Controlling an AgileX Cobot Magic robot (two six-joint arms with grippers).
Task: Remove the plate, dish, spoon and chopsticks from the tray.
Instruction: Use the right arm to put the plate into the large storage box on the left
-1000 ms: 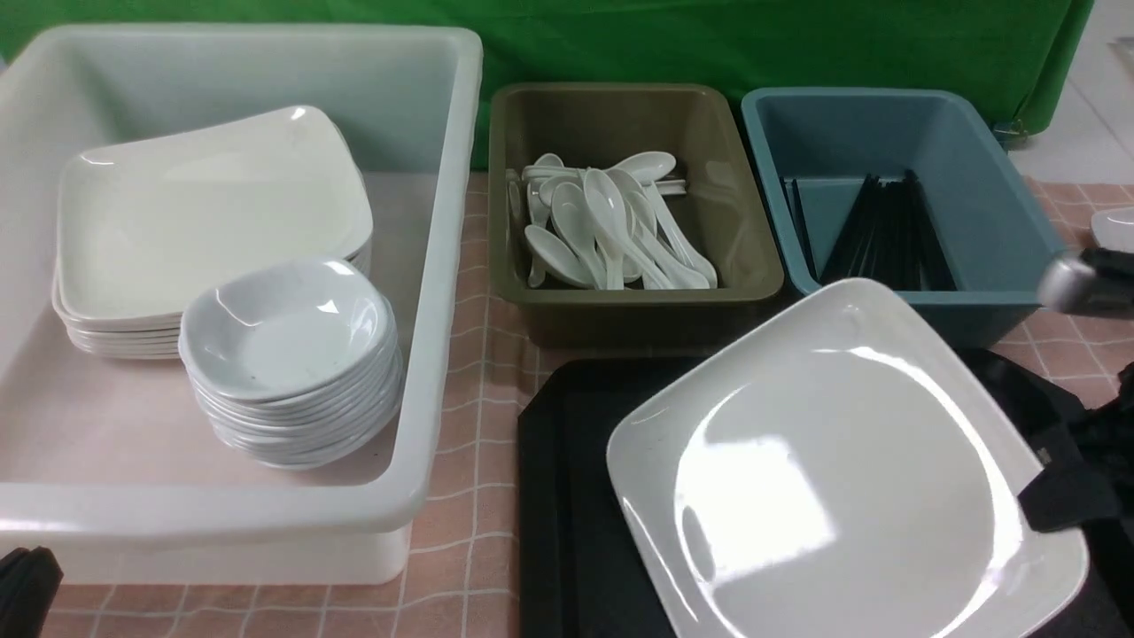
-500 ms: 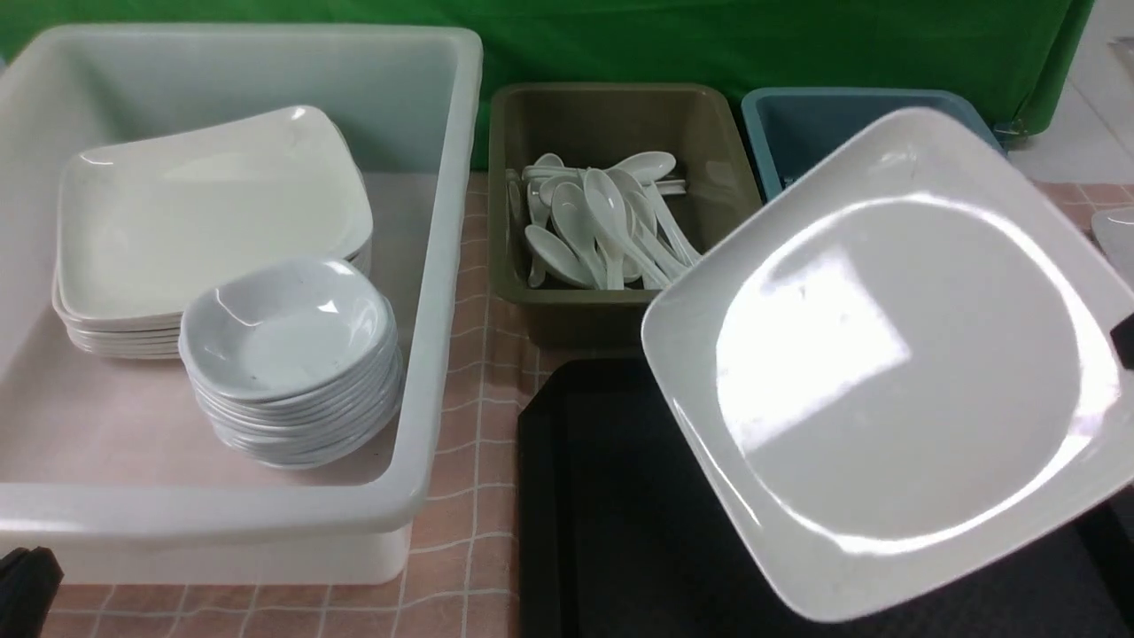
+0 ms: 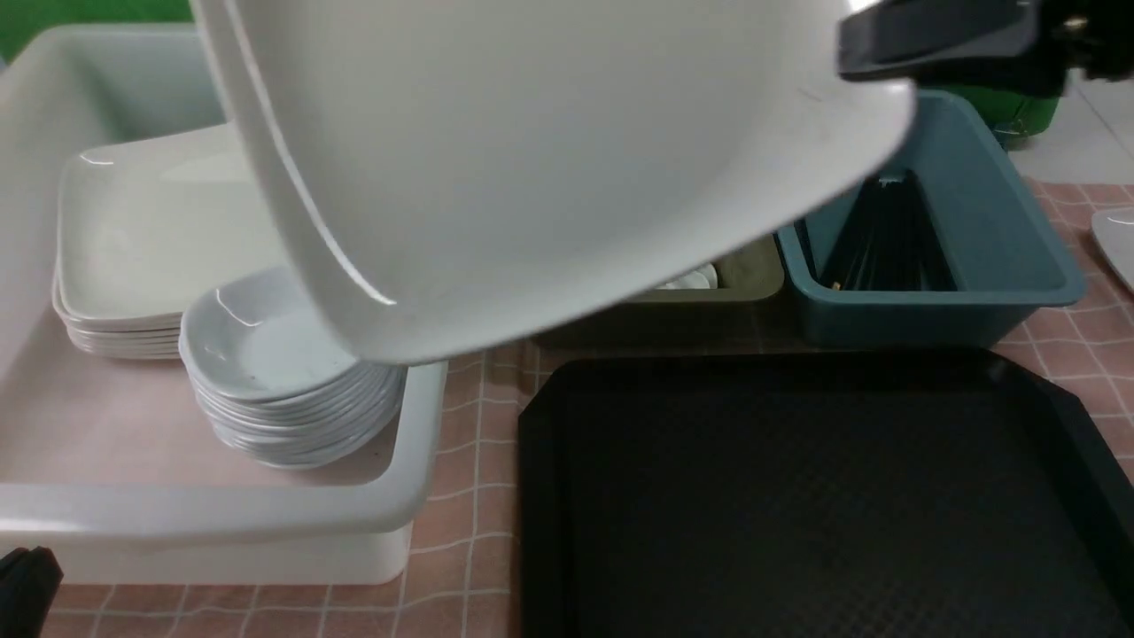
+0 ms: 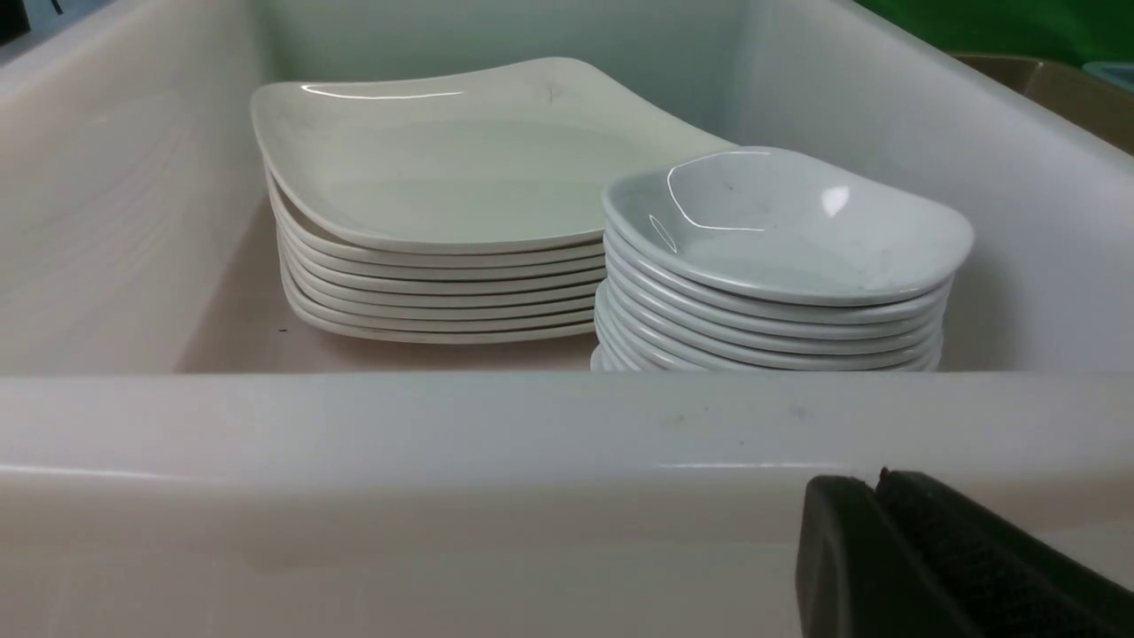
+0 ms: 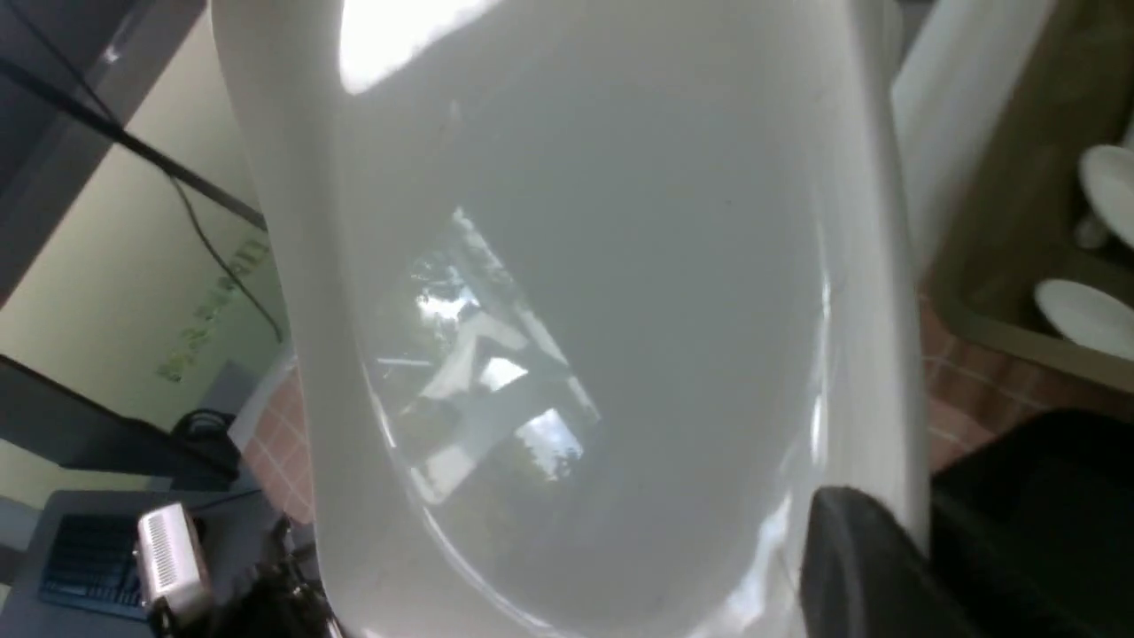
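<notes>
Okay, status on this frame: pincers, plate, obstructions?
Right pincer shut on large plate, raised. Left pincer closed, nothing held. Plate hides part of the white tub from the front camera.

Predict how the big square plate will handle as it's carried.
The plate looks stiff, its broad face keeping shape from one edge grip. Its gloss suggests slipperiness. Held near a corner by the right tool, it may tilt or swing.

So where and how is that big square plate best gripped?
Probably by the raised rim near a corner, one finger on each face, coming from the robot's right. The plate is wide and shallow, its edge thin; the right tool already pinches it there.
</notes>
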